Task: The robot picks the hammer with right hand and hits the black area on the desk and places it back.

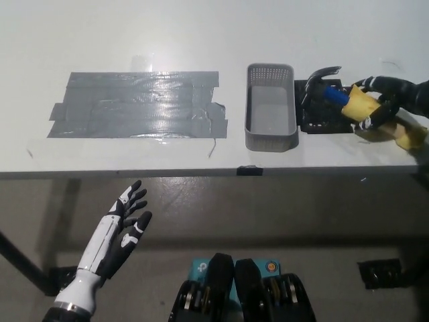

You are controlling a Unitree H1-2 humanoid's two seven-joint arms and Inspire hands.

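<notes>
Black right hand [383, 100] at the far right of the white worktop [201, 40], fingers wrapped round the yellow grip of the hammer [338, 96]. Hammer has a dark metal head, a short blue shaft section, then the yellow handle. Head points toward picture left and sits over the upper part of the black square pad [326, 106] on the worktop; cannot tell whether the head touches the pad or hangs just above it. Black arm comes in from the right edge, low over the surface.

Just left of the pad, touching or nearly so: grey perforated plastic basket [271, 136], rectangular, open top, nothing visible inside.

Further left, well apart from the basket: broad patch of grey duct tape strips [137, 104] laid flat, glossy, edges ragged.

White left hand [122, 231] rests below the worktop's front edge at lower left, palm facing sideways, fingers spread, holding nothing
</notes>
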